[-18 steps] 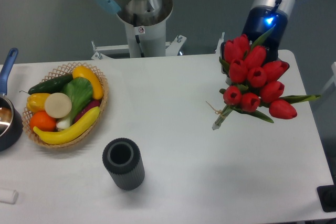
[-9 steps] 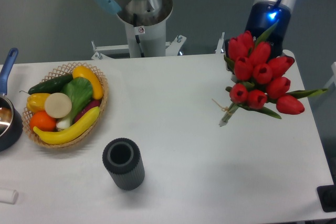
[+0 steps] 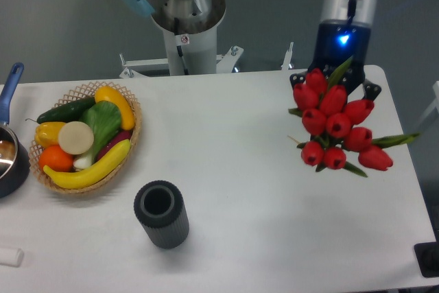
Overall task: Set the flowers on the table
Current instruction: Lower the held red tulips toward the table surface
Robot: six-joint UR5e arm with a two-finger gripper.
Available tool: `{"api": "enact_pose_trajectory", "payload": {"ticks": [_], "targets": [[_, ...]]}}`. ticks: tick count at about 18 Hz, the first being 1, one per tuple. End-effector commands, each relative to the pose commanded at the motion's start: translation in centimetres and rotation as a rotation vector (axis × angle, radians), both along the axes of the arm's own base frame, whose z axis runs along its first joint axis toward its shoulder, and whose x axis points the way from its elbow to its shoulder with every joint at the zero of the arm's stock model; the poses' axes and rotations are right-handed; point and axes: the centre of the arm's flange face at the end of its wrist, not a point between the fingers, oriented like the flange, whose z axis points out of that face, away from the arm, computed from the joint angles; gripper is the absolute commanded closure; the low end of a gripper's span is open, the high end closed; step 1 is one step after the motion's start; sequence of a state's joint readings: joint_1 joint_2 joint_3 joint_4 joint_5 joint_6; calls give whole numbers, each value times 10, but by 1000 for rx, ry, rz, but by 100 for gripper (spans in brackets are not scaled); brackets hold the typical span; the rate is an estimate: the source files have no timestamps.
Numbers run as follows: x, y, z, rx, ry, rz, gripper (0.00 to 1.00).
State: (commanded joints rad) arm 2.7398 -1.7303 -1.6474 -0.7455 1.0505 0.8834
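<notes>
- Red tulip heads of the flowers (image 3: pixel 337 125) are filling the right side of the view, bunched together with green leaves poking out to the right.
- Their stems are hidden beneath the blooms, which are facing the camera, so the bunch seems to be hanging nearly upright rather than lying down.
- The gripper (image 3: pixel 335 80) is sitting at the top edge of the bunch, below a glowing blue wrist light; dark finger parts are showing on either side of the upper blooms.
- The fingers are clamped on the flowers, though the blooms are covering them.
- The flowers are hovering over, or just meeting, the right part of the white table (image 3: pixel 247 190); contact is not visible, so the placing looks unfinished.
- A wicker basket (image 3: pixel 130 143) of fruit and vegetables is resting well apart at the left, and a dark ribbed cylinder (image 3: pixel 161 214) is standing near the front, leaving open tabletop under the bunch for laying it flat.
</notes>
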Motion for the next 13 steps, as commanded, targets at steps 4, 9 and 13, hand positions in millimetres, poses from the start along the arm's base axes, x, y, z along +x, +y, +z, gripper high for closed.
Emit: {"api": "enact_pose_trajectory", "payload": {"ticks": [4,9,13], "targets": [[10,15,-43,-164,29,-17,62],[7,27,-95,-395,77,-32,62],[9,49,-149,-600,101,-40,62]]}}
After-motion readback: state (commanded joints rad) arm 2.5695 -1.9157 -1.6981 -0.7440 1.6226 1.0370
